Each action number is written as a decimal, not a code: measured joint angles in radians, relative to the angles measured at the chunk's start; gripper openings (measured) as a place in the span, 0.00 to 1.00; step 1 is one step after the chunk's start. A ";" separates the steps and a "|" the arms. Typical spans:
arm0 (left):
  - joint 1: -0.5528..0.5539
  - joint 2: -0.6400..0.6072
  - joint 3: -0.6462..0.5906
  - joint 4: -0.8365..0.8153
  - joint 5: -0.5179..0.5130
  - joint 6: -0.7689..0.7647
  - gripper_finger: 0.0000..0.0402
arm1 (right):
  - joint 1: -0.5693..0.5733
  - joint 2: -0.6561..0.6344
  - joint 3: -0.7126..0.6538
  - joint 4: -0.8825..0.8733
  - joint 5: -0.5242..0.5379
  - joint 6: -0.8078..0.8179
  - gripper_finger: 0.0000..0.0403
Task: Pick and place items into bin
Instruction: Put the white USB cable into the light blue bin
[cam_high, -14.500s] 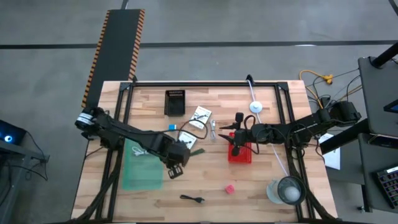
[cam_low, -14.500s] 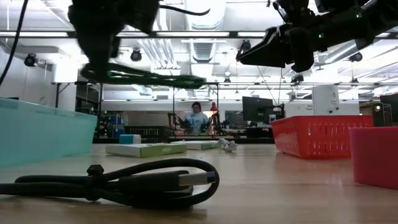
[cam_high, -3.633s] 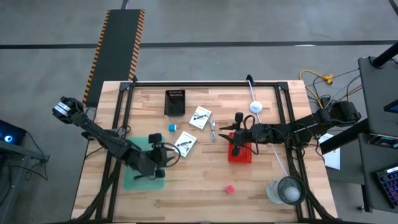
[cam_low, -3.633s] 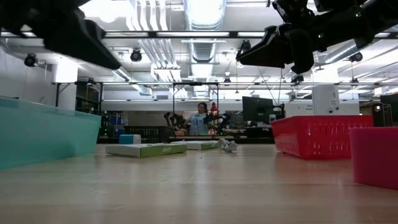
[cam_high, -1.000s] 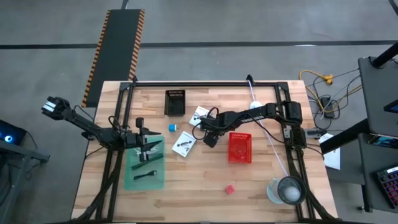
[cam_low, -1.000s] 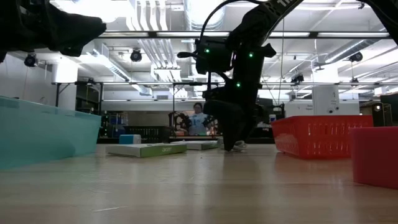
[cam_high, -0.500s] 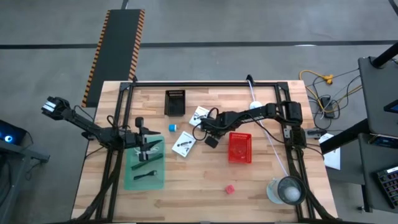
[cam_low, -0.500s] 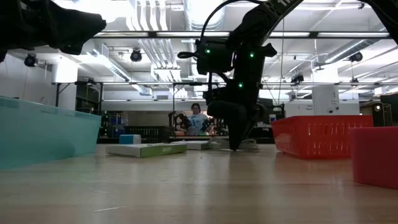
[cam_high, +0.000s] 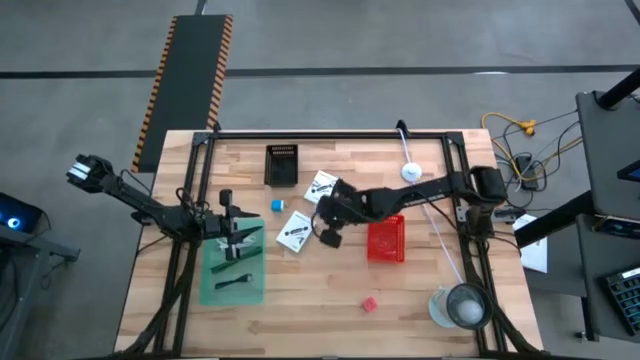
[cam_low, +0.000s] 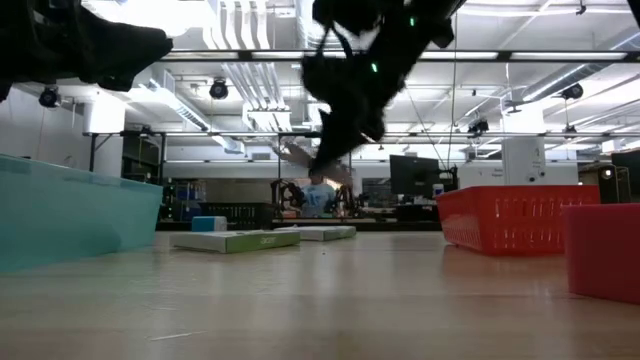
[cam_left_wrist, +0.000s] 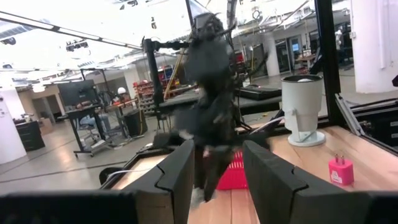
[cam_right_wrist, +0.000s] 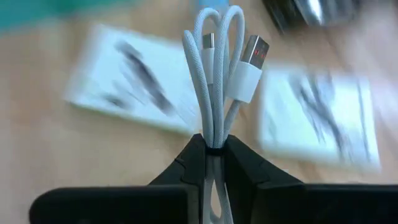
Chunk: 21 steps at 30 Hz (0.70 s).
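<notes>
- Nearest the front edge: red cube (cam_high: 369, 302) sits alone on the wood, untouched, w/ the white cylindrical device (cam_high: 462, 305) off toward the right corner – that one's not for sorting.
- Green bin (cam_high: 209, 285) at front left already has a black cable piece (cam_high: 232, 282) lying in it.
- Left gripper (cam_high: 233, 238) hangs over the green bin's far end, fingers (cam_left_wrist: 176, 176) partly apart w/ nothing between them – looks parked there, out of the way, clear of the right arm's path.
- Mid-table, the action: right gripper (cam_high: 331, 232) clenched on the white cable (cam_right_wrist: 219, 74), lifted off the wood, between one white packet (cam_high: 296, 229) and the red basket (cam_high: 386, 237).
- Wrist view shows why the grip works: cable is folded in a bundle, pinched round its middle at the tie so the loops and both plugs stand up past the fingertips – the rest extends back below them.
- Low view: right arm well up off the table, so the carry is on; my guess is the green bin at left is the drop spot.
- Further back: blue cube (cam_high: 275, 205) and second white packet (cam_high: 321, 186), both not yet picked.
- Far side: black tray (cam_high: 281, 164) near the frame rail.
- Task roughly partway by my read – cubes and packets left.
</notes>
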 joint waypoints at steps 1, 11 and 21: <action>0.000 0.001 0.000 0.001 0.000 0.000 0.30 | 0.017 -0.001 0.000 0.060 0.000 -0.053 0.06; 0.000 0.050 0.000 0.001 0.003 -0.008 0.30 | 0.103 0.004 -0.010 0.445 0.231 -0.330 0.06; 0.000 0.142 0.050 0.001 0.005 0.025 0.30 | 0.105 0.004 -0.013 0.581 0.110 -0.396 0.06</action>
